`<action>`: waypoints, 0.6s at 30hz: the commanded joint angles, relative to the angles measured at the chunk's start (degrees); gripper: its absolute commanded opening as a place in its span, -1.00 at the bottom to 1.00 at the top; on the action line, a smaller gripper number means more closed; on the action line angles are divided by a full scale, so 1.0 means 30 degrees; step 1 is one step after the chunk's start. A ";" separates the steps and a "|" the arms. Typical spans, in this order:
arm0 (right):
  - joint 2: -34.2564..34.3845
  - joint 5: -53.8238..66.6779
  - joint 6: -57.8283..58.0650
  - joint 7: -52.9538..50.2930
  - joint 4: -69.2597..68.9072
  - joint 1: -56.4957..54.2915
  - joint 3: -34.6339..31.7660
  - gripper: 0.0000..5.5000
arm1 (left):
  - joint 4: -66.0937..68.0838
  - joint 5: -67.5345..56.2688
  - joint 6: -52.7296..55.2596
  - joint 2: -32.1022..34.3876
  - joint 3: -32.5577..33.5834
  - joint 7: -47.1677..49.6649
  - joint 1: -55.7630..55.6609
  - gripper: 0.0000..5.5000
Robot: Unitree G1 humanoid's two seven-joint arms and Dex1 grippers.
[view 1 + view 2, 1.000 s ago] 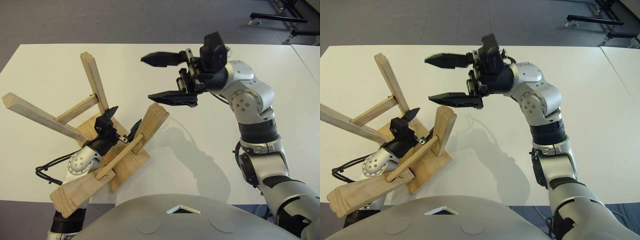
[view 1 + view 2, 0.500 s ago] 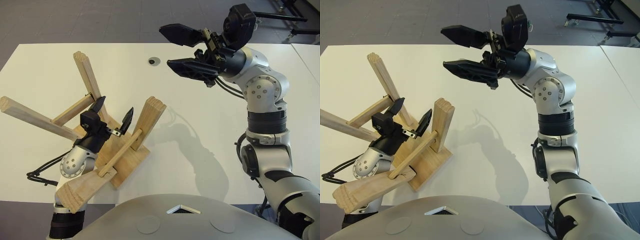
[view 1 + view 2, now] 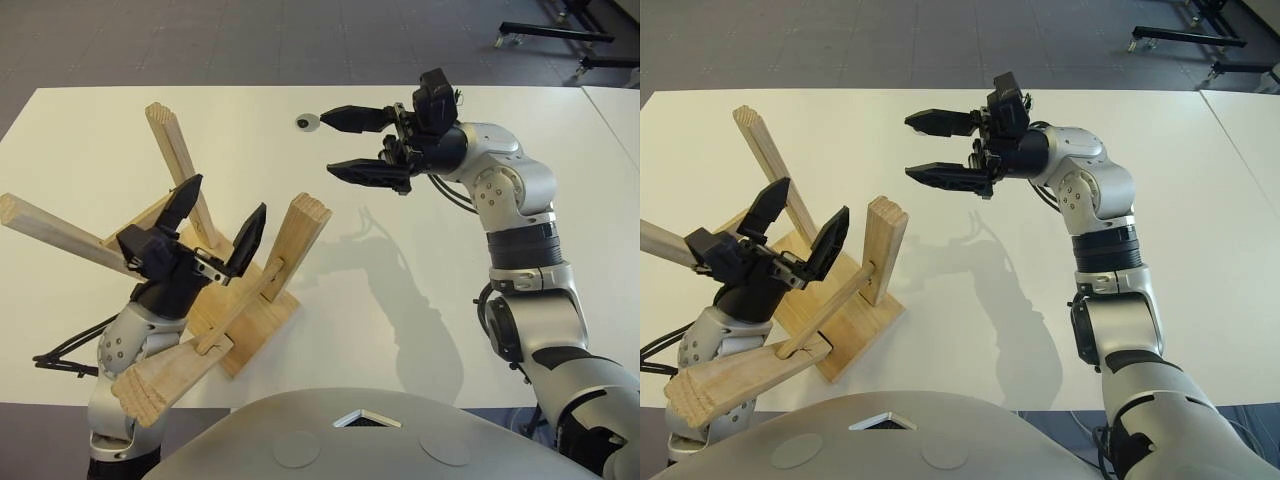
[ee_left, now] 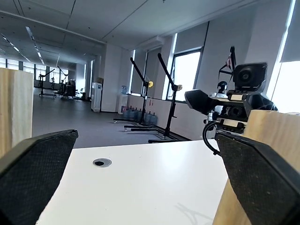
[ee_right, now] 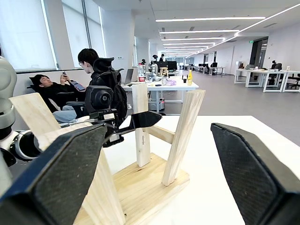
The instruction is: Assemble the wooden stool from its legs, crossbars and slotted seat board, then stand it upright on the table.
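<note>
The wooden stool lies upside down at the table's left, its seat board flat on the table. Its legs stick up and splay outward, and a crossbar joins the two near ones. My left gripper hangs open above the seat board between the legs, touching nothing. My right gripper is open and empty over the far middle of the table, pointing toward the stool and well clear of it. In the right wrist view the stool's seat board and the left gripper sit between my fingers.
The white table has free room right of the stool. A small round hole sits near the far edge, close to the right gripper. The table's front edge runs just below the stool's nearest leg.
My left gripper has lifted off the seat board. My right gripper drew away from the upright leg, rose toward the far edge, then came down lower.
</note>
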 commanded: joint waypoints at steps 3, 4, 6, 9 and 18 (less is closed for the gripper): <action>-0.0077 0.0634 0.1380 0.0325 -0.1144 -0.0103 0.0020 0.49 | -0.1058 -0.1675 -0.0464 0.0484 0.0881 -0.1160 0.1931 0.96; -0.0045 0.0621 0.1483 0.0323 -0.1263 -0.0042 0.0039 0.49 | -0.1131 -0.1959 -0.0403 0.0669 0.0900 -0.1465 0.2185 0.96; 0.0000 0.0567 0.1613 0.0325 -0.1437 0.0080 0.0092 0.49 | -0.1060 -0.2369 -0.0093 0.1253 0.0969 -0.2210 0.2553 0.96; 0.0241 0.0256 0.1507 0.0328 -0.1292 0.0048 0.0378 0.49 | -0.0358 -0.2954 0.0619 0.2407 0.1356 -0.3164 0.2333 0.96; 0.0782 -0.0239 0.1038 0.0477 -0.1243 0.0026 0.0993 0.49 | 0.1536 -0.4374 0.2905 0.5144 0.2760 -0.5046 0.0448 0.96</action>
